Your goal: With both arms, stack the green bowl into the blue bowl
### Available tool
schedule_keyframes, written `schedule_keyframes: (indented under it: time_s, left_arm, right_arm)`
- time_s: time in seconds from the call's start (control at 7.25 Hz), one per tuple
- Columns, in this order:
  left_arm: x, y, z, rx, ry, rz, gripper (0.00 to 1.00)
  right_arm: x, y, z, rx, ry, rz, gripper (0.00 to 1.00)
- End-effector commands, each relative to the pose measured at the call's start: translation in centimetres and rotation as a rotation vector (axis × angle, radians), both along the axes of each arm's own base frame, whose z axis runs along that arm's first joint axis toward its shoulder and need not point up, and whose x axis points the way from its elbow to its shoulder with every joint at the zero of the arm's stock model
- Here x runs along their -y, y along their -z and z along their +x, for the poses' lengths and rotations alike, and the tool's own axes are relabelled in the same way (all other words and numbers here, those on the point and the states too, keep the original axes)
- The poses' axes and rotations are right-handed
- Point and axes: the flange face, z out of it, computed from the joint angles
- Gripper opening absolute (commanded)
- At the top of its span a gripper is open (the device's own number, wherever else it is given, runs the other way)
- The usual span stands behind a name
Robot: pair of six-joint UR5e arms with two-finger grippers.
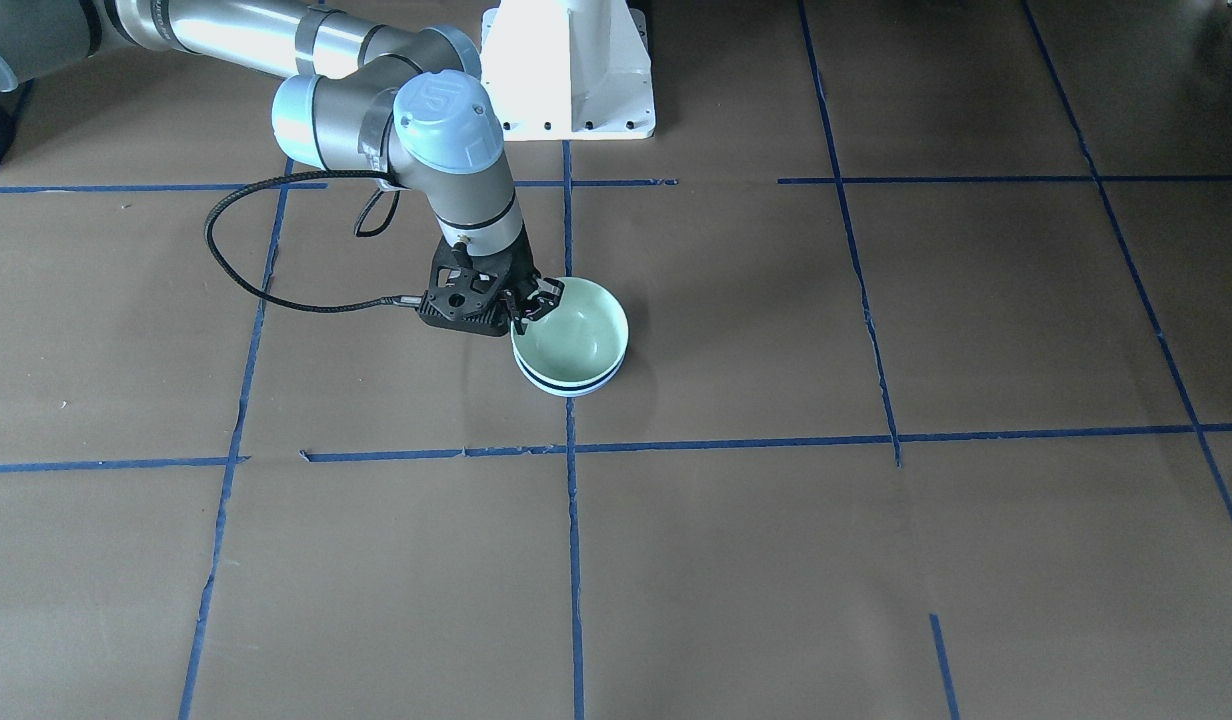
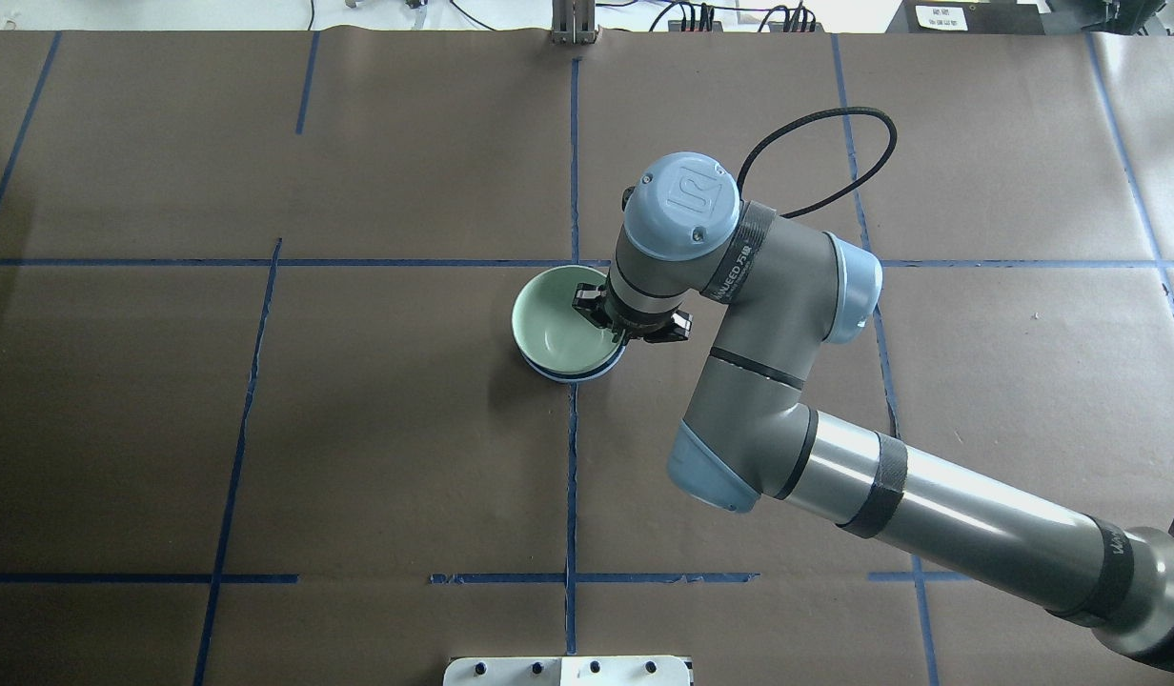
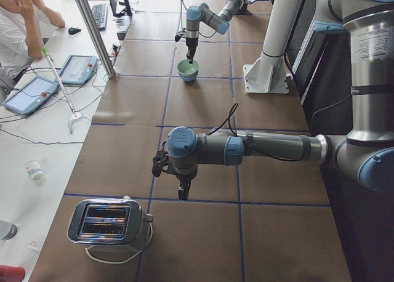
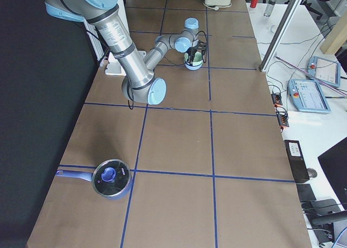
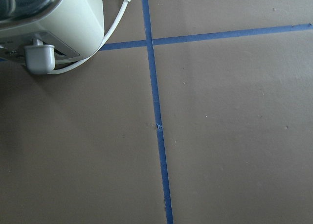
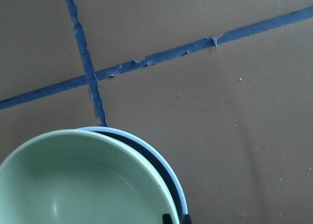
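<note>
Green bowl (image 2: 554,329) nested in blue bowl (image 6: 166,166), slightly cocked. Right gripper (image 1: 536,305) jaws straddle its rim at three o'clock from overhead, seemingly clamped; release remains. Left gripper (image 3: 183,193) jaws: cannot tell if open or closed; empty.

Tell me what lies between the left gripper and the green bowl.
Exterior left view: only bare table and blue tape between left gripper and green bowl.

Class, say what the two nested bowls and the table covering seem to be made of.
Green bowl: likely glazed ceramic or melamine; smooth, soft sheen. Blue bowl: seemingly the same; smooth thin rim. Table covering: probably brown paper; matte, taped in blue lines.
</note>
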Motion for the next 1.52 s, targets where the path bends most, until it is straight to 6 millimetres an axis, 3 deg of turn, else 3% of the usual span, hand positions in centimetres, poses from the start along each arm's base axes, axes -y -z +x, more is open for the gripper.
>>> schedule_keyframes:
  time_s: [0.0,0.28,0.55,0.69,0.83,0.97,1.1,1.24,1.38]
  left_arm:
    - [0.2,0.0,0.0,0.0,0.011,-0.012,1.0]
    - [0.2,-0.2,0.0,0.0,0.01,-0.014,1.0]
    - [0.2,-0.3,0.0,0.0,0.01,-0.016,1.0]
    - [0.2,-0.5,0.0,0.0,0.008,-0.018,1.0]
    - [0.3,-0.4,0.0,0.005,0.007,-0.015,1.0]
    - [0.3,-0.6,-0.1,0.009,0.005,-0.014,1.0]
    - [0.2,-0.6,0.0,0.009,0.002,-0.014,1.0]
    - [0.1,-0.8,0.0,0.012,0.002,-0.017,1.0]
    - [0.1,-0.8,0.0,0.015,0.001,-0.019,1.0]
  right_arm:
    - [0.0,-0.7,-0.6,-0.014,-0.007,-0.007,0.01]
    - [0.1,-0.8,-0.6,-0.016,-0.009,-0.008,0.04]
    - [0.4,-0.7,-0.4,-0.025,-0.016,0.021,1.0]
    - [1.8,-0.2,1.2,-0.024,0.017,0.075,1.0]
    - [4.5,-0.6,4.2,-0.011,0.033,0.068,1.0]
    - [8.8,-2.2,10.0,0.024,0.088,0.055,1.0]
    - [12.6,-5.5,16.5,0.004,0.162,0.084,1.0]
    - [15.2,-9.8,23.0,-0.042,0.221,0.131,1.0]
    - [16.8,-14.7,31.4,-0.085,0.267,0.195,1.0]
